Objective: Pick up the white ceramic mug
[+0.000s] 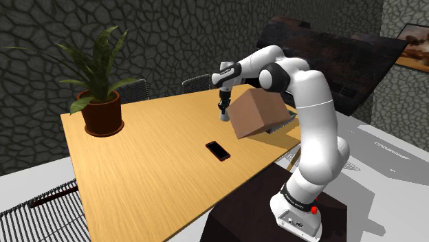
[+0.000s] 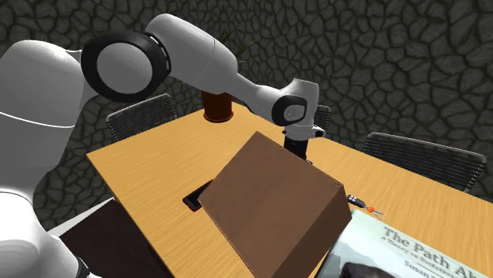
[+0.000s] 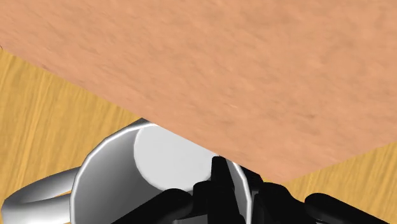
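The pincer (image 3: 245, 181) is nearly together. One of its fingers (image 3: 219, 175) is inside the mug (image 3: 165, 159) and the other is outside. The wall sits between them and appears to touch both, so we read it as clamped on the rim. The handle (image 3: 38, 194) sticks out on the opposite side of the cup from this grip. In the shoulder view the mug stands upright on the table (image 1: 151, 158), directly under the hand and near the edge where the chairs (image 1: 130, 89) are.

We judge the mug to be stiff and fairly light. It should not give under pressure, but its smooth, pale surface looks slippery, and if it is ceramic, as the task says, a fall would break it. Holding it by one side of the rim puts the weight off centre, so we expect it to tip towards the handle as it rises. A deep, firm bite on the wall suits it better than a hold on the lip alone.

A tilted brown box (image 1: 258, 113) leans just beside the mug and overhangs part of its mouth, so a straight lift could brush it. Further out, a black phone (image 1: 218, 150) lies near the table's middle. A potted plant (image 1: 103, 113) stands at the corner on the shoulder view's left.
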Robot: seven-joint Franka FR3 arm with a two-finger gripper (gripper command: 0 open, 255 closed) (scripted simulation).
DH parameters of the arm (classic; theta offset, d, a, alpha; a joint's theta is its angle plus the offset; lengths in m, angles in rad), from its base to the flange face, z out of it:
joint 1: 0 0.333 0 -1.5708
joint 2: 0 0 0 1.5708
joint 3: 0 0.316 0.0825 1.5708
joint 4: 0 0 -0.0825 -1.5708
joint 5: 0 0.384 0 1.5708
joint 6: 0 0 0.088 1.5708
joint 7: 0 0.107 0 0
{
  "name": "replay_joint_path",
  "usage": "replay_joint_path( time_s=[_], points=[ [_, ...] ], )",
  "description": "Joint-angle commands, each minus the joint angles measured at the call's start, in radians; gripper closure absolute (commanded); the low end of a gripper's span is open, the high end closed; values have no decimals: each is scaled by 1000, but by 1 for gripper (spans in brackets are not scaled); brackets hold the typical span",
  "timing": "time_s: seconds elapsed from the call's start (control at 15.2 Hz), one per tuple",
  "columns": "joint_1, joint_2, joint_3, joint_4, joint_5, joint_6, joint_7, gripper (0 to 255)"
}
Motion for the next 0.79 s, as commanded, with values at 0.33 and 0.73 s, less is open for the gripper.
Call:
replay_joint_path(
  time_s=[0.33,0.73],
  points=[
    [5,-48,-10,19,-13,-66,1,255],
    [9,-84,-17,45,-23,-127,2,255]
  ],
)
